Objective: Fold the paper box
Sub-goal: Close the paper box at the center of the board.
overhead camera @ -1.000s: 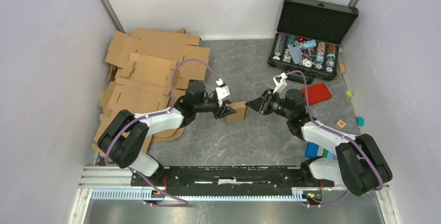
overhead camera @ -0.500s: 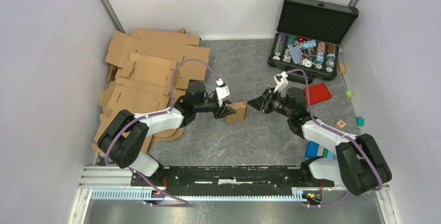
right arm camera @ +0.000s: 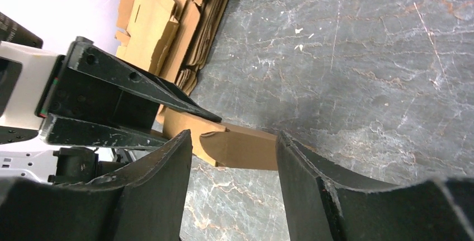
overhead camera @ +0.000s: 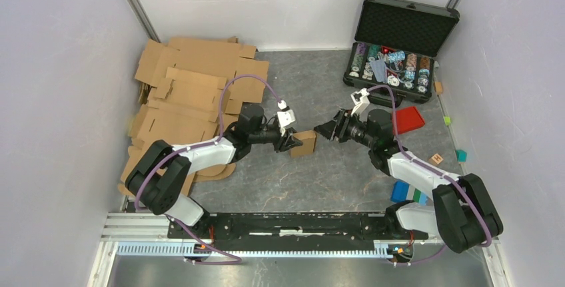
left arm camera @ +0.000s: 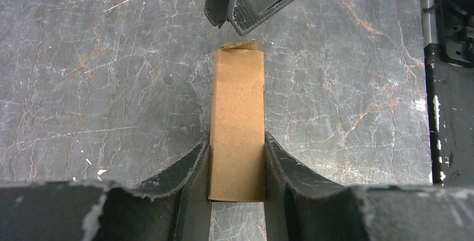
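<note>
Gripping the paper box (overhead camera: 305, 143) by its left end, the left gripper (overhead camera: 292, 143) has both fingers (left arm camera: 190, 165) pressed flat against opposite sides of the cardboard. The box sits about mid-table (overhead camera: 320, 180), between the two arms. Whether it rests on the grey marbled surface or is held just above it, I cannot tell.

In the left wrist view the box is a narrow brown block reaching away from the fingers. Its far end shows a slightly crumpled flap edge.

The right gripper (overhead camera: 320, 130) is just to the right of the box, pointing at its free end. Its jaws stand apart with nothing clamped between them. In the right wrist view the box's end shows through the gap between the two dark fingers (right arm camera: 162, 185). The top view and the left wrist view both show a small gap between the fingertips and the cardboard.

A pile of larger cardboard sheets (overhead camera: 193, 90) covers the far-left part of the table. An open black case (overhead camera: 406, 30) stands at the far right. A red lid (overhead camera: 408, 119) lies just near of the case, beside the right arm. A blue block (overhead camera: 402, 192) lies nearer still on the right.
</note>
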`<state>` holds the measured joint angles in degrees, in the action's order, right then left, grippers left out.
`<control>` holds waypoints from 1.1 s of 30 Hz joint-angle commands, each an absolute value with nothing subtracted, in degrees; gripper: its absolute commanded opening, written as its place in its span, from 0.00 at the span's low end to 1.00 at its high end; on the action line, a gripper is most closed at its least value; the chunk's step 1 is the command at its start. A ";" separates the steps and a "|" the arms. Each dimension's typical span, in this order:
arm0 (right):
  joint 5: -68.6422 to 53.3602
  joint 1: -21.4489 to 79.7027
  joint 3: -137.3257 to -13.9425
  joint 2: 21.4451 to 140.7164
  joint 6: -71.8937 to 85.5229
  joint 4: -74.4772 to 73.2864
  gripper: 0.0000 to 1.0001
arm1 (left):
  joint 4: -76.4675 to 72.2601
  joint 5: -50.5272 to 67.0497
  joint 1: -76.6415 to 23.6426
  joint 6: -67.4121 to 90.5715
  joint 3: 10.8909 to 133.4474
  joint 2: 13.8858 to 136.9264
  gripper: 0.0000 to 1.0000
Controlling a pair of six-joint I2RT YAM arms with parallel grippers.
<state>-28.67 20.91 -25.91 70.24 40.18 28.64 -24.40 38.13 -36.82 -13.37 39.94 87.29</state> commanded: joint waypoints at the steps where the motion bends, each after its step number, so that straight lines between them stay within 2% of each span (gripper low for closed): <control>1: -28.84 22.21 -30.04 70.42 39.32 28.75 0.62 | -19.40 37.75 -36.74 -14.36 40.35 89.07 0.31; 5: -24.43 24.98 -32.21 71.21 37.10 25.09 0.65 | -19.42 37.79 -36.74 -14.29 40.39 88.98 0.31; 11: -17.14 27.31 -33.73 71.51 35.78 21.97 0.55 | -19.25 37.88 -36.74 -14.16 40.48 89.09 0.31; 16: -16.14 27.35 -34.06 71.77 33.65 19.57 0.47 | -18.87 37.80 -36.74 -14.27 40.69 89.23 0.31; 25: -18.44 27.41 -33.13 70.40 31.06 17.08 0.45 | -18.11 37.53 -36.75 -14.37 40.96 89.45 0.31; 33: -14.98 27.16 -34.07 69.73 26.61 12.59 0.44 | -17.54 37.05 -36.74 -14.59 41.04 89.40 0.31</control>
